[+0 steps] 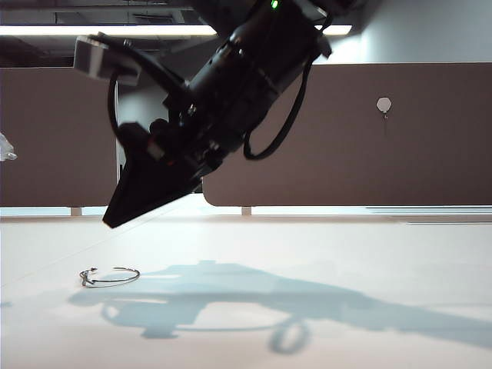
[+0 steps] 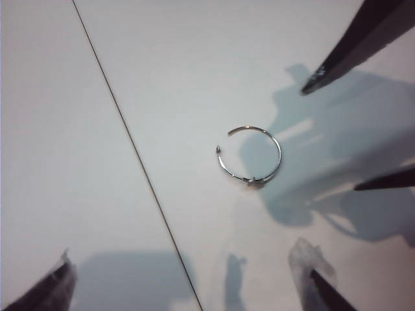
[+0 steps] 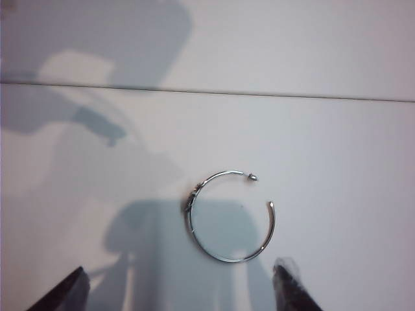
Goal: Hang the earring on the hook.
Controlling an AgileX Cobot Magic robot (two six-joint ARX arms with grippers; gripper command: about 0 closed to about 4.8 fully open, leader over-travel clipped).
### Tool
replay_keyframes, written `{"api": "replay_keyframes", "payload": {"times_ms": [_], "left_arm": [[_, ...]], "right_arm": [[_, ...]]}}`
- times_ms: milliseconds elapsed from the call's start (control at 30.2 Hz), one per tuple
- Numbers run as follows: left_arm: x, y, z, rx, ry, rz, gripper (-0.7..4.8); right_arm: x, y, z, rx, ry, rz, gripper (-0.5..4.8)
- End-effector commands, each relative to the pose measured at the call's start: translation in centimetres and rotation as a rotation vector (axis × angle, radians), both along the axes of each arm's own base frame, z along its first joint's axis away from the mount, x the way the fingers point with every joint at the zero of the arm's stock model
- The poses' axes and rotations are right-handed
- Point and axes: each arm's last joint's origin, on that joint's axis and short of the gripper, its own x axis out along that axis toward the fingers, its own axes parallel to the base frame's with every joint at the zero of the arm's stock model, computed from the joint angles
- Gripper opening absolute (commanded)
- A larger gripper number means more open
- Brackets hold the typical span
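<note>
Earring [image 2: 251,181] lies flat on the white surface [image 1: 346,254], lower left of the exterior view. It's an open silver hoop with the little knot on one side, and nothing is touching it. Hook [image 1: 384,104] is way off in the upper right of that frame, a small white hexagon on the brown panel [image 1: 446,154], well apart from the hoop.

A dark arm [image 1: 231,92] slants down from the top middle, its pointed tip hanging above the earring without reaching it. Right tool [image 3: 180,280] sits over the hoop with its fingertips spread wide, holding nothing. Left tool [image 2: 185,285] is also spread wide and empty, looking down at the hoop from farther off. A thin dark seam [image 2: 130,142] runs across the surface near the earring.
</note>
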Motion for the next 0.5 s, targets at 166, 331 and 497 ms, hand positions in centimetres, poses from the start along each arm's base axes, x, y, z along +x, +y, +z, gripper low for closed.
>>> {"api": "replay_keyframes", "payload": {"times_ms": [166, 331, 497], "left_arm": [[0.0, 0.0, 0.4, -0.007, -0.018, 0.003, 4.79], [0.0, 0.0, 0.4, -0.006, -0.018, 0.003, 4.79], [0.0, 0.0, 0.4, -0.003, -0.020, 0.007, 4.79]], "right_arm": [[0.3, 1.8, -1.9, 0.033, -0.030, 0.026, 3.67], [0.9, 2.5, -3.3, 0.011, -0.005, 0.020, 3.66], [1.1, 2.8, -4.4, 0.001, 0.015, 0.018, 2.69]]}}
